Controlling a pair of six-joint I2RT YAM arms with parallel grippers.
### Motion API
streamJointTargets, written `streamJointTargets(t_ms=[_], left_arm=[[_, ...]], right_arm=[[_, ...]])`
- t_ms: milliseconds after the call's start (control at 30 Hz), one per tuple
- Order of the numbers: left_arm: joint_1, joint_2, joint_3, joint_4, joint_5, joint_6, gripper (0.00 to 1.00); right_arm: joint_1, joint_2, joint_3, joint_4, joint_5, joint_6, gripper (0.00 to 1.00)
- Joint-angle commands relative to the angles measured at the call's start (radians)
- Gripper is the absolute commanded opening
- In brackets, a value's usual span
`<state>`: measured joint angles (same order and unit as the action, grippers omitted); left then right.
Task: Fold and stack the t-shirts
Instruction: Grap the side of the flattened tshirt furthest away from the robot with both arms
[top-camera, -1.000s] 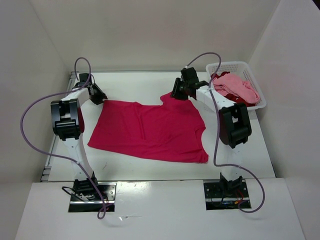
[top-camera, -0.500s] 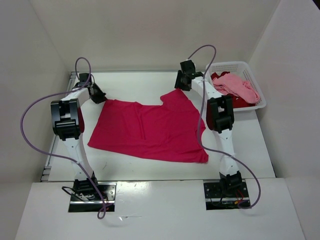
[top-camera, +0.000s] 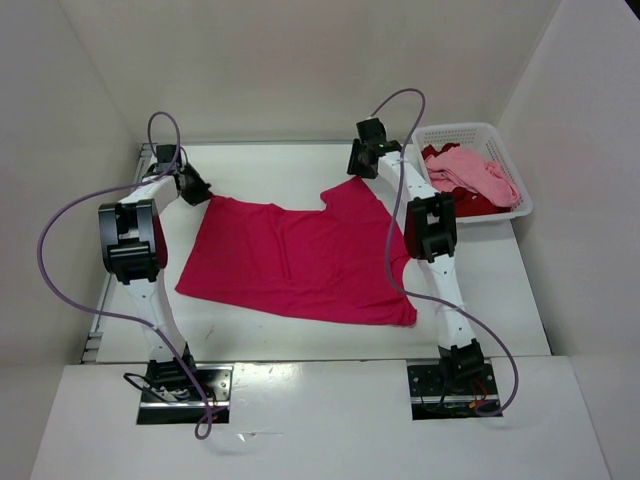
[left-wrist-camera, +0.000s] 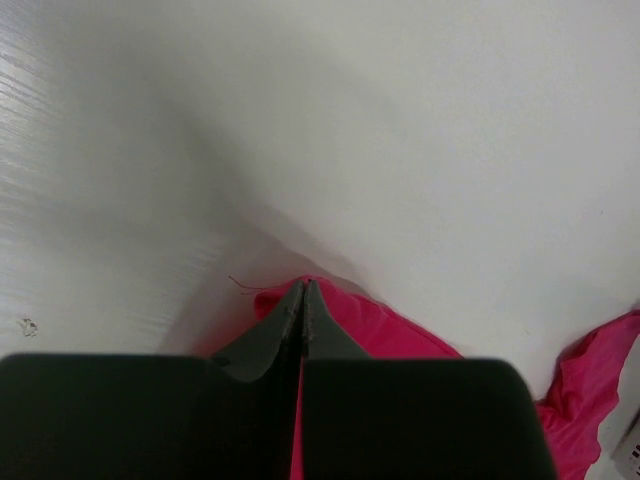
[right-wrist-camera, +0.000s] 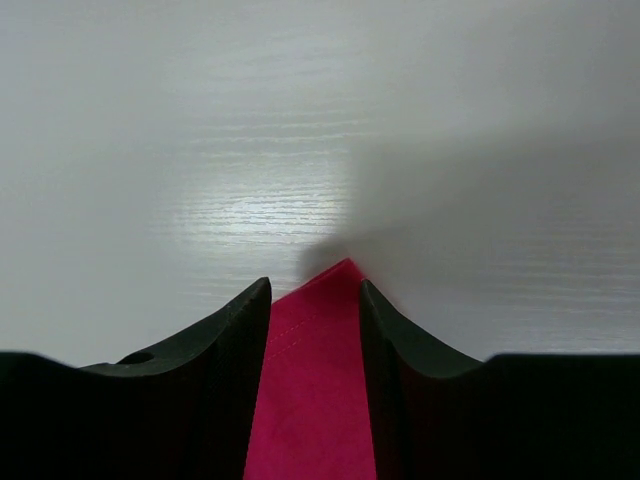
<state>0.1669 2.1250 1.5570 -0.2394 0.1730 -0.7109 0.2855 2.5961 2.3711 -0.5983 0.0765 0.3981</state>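
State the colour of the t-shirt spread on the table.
The t-shirt is plain bright magenta-pink, seen best in the top external view.

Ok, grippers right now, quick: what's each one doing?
Left gripper: shut on an edge of the magenta t-shirt.
Right gripper: open, a corner of the same shirt lying between its fingers, not pinched.

We count three t-shirts: one magenta (top-camera: 300, 260), one light pink (top-camera: 470, 172), one dark red (top-camera: 478, 204); one basket (top-camera: 455, 130).

Top camera looks down — both wrist cameras close on t-shirt (top-camera: 300, 260)
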Motion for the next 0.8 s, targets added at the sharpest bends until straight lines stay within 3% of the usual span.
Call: streamJointTargets(t_ms=[0,233,300,333,500,767], left_arm=[[-0.003,-0.051,-0.015,0.043,0.011,-0.002,0.0],[-0.003,-0.06,-0.035,0.063,0.033,-0.012,0.0],[-0.003,-0.06,-0.044,0.063,0.042,-0.021,0.0],[-0.003,-0.06,-0.044,0.063,0.042,-0.021,0.0],[-0.012,-0.069,-0.054,0.072,0.042,-0.021,0.0],[-0.012,-0.092,-0.064,0.081,0.051,-0.03,0.0]], right_arm=[[0.001,0.021,0.046,-0.029,0.008,-0.013,0.46],[-0.008,0.055,0.079,-0.029,0.008,-0.013,0.47],[-0.008,0.068,0.092,-0.038,-0.003,-0.013,0.38],[-0.008,0.079,0.093,-0.047,-0.012,-0.013,0.26],[-0.008,0.068,0.093,-0.047,-0.026,-0.013,0.03],[-0.029,-0.085,0.079,-0.049,-0.032,-0.004,0.0]])
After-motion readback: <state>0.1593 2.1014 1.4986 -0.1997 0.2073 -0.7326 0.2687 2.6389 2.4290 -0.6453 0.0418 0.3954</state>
